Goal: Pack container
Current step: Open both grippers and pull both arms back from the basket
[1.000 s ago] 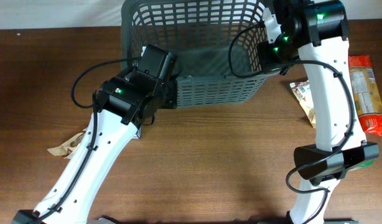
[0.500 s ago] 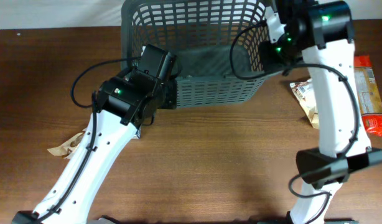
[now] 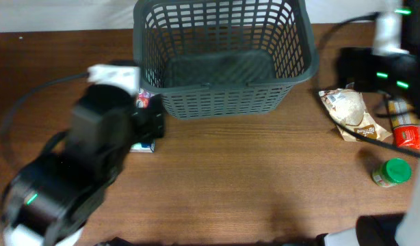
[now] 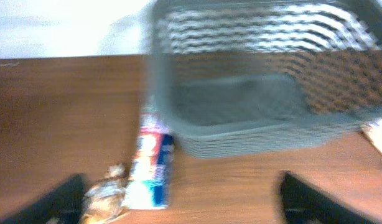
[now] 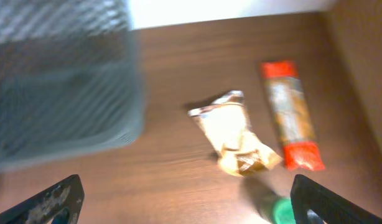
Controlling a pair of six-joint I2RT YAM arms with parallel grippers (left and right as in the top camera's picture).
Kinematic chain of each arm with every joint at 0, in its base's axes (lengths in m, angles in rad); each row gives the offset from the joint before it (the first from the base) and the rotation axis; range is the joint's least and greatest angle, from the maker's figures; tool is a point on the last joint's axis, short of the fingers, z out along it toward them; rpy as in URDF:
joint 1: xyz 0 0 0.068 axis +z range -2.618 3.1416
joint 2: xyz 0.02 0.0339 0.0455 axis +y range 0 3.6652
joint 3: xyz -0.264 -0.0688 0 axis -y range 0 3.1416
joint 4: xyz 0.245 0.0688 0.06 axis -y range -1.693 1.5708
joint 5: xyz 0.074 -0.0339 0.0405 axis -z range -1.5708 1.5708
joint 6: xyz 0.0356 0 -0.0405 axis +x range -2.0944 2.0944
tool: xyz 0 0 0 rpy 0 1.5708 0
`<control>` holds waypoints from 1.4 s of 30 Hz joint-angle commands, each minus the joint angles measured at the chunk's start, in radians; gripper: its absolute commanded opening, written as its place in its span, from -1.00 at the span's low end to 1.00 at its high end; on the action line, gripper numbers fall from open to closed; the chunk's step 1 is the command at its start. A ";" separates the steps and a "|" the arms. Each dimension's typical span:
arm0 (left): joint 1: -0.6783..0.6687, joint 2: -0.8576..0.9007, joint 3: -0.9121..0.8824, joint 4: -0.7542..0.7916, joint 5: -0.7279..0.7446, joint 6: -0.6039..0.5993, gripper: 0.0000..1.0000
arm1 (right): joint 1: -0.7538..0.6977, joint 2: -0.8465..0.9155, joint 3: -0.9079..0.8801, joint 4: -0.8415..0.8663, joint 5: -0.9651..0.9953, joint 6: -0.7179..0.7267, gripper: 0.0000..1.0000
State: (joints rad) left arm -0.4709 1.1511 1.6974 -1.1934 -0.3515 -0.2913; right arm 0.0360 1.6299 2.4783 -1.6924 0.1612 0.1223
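The empty grey basket (image 3: 224, 102) is being flanked by the left claw (image 4: 188, 208) and right claw (image 5: 191, 208), both held wide apart, while a slanted cream snack packet (image 5: 231, 134) just right of the basket is being faced by the nearer right claw.

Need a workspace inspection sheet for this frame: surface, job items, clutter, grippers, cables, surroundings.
Surface: brown wooden table, no spills seen.
Job's things: grey basket, upright, empty; pale packet, red-orange packet and green-lidded jar to its right; blue-white packet and brown wrapper to its left.
Clutter: nothing seen.
Grippers: left gripper open, empty; right gripper open, empty.
Cables: black cable loops by the left arm; second cable by the right arm.
Surroundings: white backdrop behind the table.
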 commanded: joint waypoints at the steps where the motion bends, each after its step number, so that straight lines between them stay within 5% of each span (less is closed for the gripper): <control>1: 0.115 -0.032 0.005 -0.066 -0.163 0.009 0.99 | -0.169 -0.065 0.012 -0.006 0.043 0.098 0.98; 8: 0.419 -0.012 0.005 -0.146 -0.166 0.005 0.99 | -0.566 -0.115 -0.049 -0.006 0.015 0.235 0.98; 14: 0.532 0.049 0.005 -0.154 -0.161 0.005 0.99 | -0.782 -0.121 -0.220 -0.006 -0.188 0.230 0.98; 23: 0.533 0.131 0.005 -0.154 -0.132 0.005 0.99 | -0.819 -0.064 -0.451 0.039 -0.307 0.244 0.98; 29: 0.533 0.153 0.005 -0.154 -0.131 0.005 0.99 | -0.822 0.023 -0.539 0.027 -0.124 0.445 0.98; 42: 0.533 0.153 0.005 -0.154 -0.074 0.005 0.99 | -0.821 0.044 -0.749 0.179 0.008 0.477 0.97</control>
State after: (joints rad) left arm 0.0559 1.3029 1.6993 -1.3453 -0.4694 -0.2905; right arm -0.7784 1.6859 1.8153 -1.5627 0.1276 0.6003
